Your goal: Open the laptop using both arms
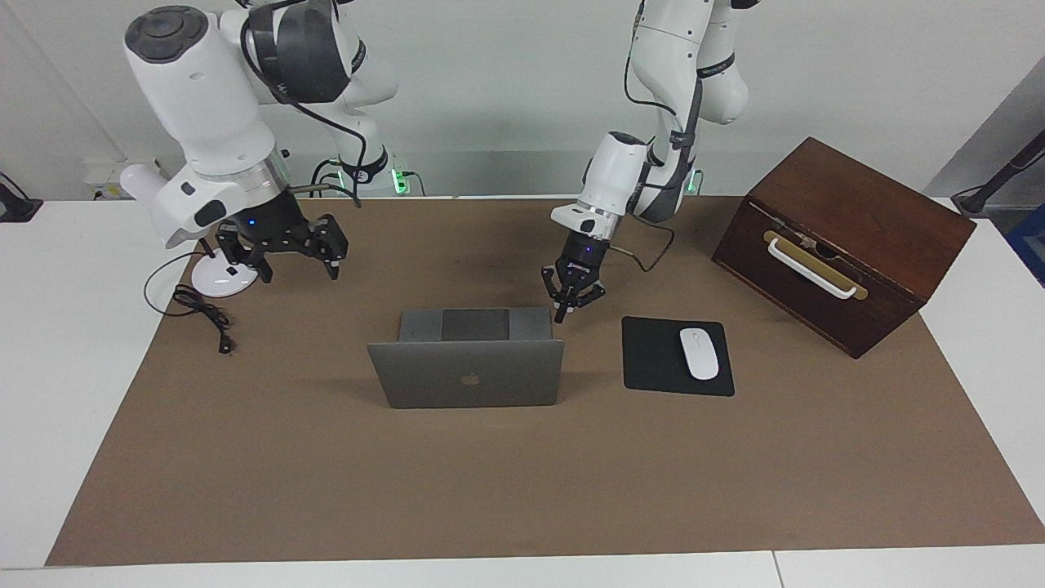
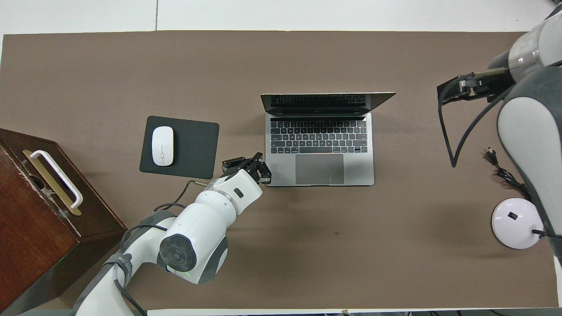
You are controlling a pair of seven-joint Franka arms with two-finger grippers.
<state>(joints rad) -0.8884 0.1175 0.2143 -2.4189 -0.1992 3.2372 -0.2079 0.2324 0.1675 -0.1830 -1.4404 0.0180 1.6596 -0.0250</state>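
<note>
The silver-grey laptop (image 1: 469,380) stands open in the middle of the brown mat, its lid with the apple logo upright. Its dark keyboard (image 2: 318,136) faces the robots. My left gripper (image 1: 575,304) is shut and hangs low at the laptop base's corner nearest the robots, toward the left arm's end. I cannot tell whether it touches the base. It also shows in the overhead view (image 2: 248,169). My right gripper (image 1: 277,245) is open and empty, raised over the mat near the lamp base, well apart from the laptop.
A black mouse pad (image 1: 676,357) with a white mouse (image 1: 700,353) lies beside the laptop toward the left arm's end. A dark wooden box (image 1: 841,245) with a white handle stands at that end. A white lamp base (image 1: 222,279) and its cable (image 1: 204,314) lie under the right arm.
</note>
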